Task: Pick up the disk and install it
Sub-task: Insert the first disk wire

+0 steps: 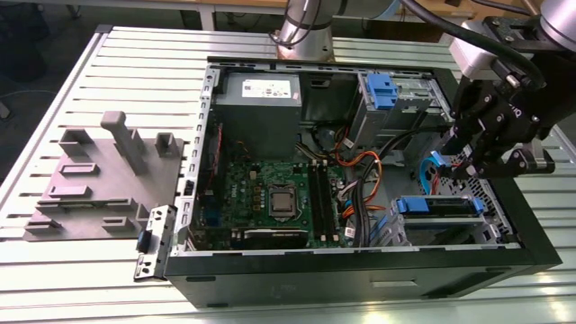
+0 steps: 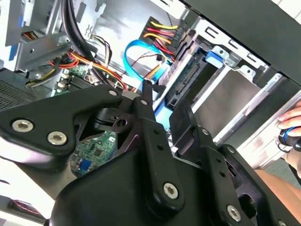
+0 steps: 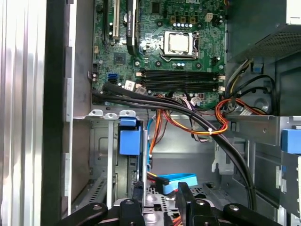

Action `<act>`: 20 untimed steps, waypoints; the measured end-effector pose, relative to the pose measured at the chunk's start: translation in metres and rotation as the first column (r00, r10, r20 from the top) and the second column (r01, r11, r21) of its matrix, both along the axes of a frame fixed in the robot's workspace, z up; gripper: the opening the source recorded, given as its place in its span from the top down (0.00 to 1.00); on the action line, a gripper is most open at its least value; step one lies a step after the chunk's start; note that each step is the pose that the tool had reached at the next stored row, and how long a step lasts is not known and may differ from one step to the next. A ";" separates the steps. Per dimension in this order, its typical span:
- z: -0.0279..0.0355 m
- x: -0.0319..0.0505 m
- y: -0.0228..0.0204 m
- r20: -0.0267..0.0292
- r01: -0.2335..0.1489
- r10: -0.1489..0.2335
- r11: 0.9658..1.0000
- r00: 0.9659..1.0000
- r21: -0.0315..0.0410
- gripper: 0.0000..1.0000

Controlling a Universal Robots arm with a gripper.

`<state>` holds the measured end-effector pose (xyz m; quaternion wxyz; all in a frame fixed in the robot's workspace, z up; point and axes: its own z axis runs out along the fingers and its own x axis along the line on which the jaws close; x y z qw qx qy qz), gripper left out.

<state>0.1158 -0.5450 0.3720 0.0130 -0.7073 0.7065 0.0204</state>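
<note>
While the flat silver-grey hard disk with blue plastic side rails (image 1: pixel 439 208) is sitting in the lower metal drive cage, toward the exterior view's right, the black two-finger gripper (image 1: pixel 473 174) is hovering just above that cage's inner end. Its jaws are standing partly apart and gripping nothing I can make out. In the first wrist view, cage metal and a blue flat data cable (image 3: pixel 178 181) are showing through the gap.

My read on placement:
- The disk is lying with its black connector edge toward the open middle of the case, so the cables can reach it.
- The black open computer case (image 1: pixel 360 270) is lying on its side on the slatted aluminium table (image 1: pixel 72 283), giving the arm access from above.

The second wrist view is giving the disk (image 2: pixel 228 96) close up, face and connector edge, plus a person's hand (image 2: pixel 289 123) at the frame edge (apart from the fingers). The exterior view is giving the tall blue plastic latch (image 1: pixel 382 91) and the grey metal box with white sticker (image 1: pixel 261 88), both well apart from the gripper.
</note>
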 end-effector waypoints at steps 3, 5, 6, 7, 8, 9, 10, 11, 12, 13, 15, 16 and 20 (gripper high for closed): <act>-0.0006 0.0000 0.0026 0.000 0.000 0.000 1.000 1.000 0.000 0.58; -0.0019 0.0000 0.0031 0.000 0.000 0.000 1.000 1.000 0.000 0.58; -0.0031 0.0000 0.0031 0.000 0.000 0.000 1.000 1.000 0.000 0.58; -0.0042 0.0000 0.0031 0.000 0.000 0.000 1.000 1.000 0.000 0.58; -0.0056 0.0000 0.0031 0.000 0.000 0.000 1.000 1.000 0.000 0.58; -0.0071 0.0000 0.0031 0.000 0.000 0.000 1.000 1.000 0.000 0.58; -0.0087 0.0000 0.0031 0.000 0.000 0.000 1.000 1.000 0.000 0.58; -0.0102 0.0000 0.0031 0.000 0.000 0.000 1.000 1.000 0.000 0.58; -0.0117 0.0000 0.0032 0.000 0.000 0.000 1.000 1.000 0.000 0.58; -0.0130 0.0000 0.0032 0.000 0.000 0.000 1.000 1.000 0.000 0.58; -0.0146 0.0000 0.0031 0.000 0.000 0.000 1.000 1.000 0.000 0.58; -0.0148 0.0000 0.0031 0.000 0.000 0.000 1.000 1.000 -0.001 0.58; -0.0150 0.0000 0.0030 0.000 0.000 0.000 1.000 1.000 -0.001 0.58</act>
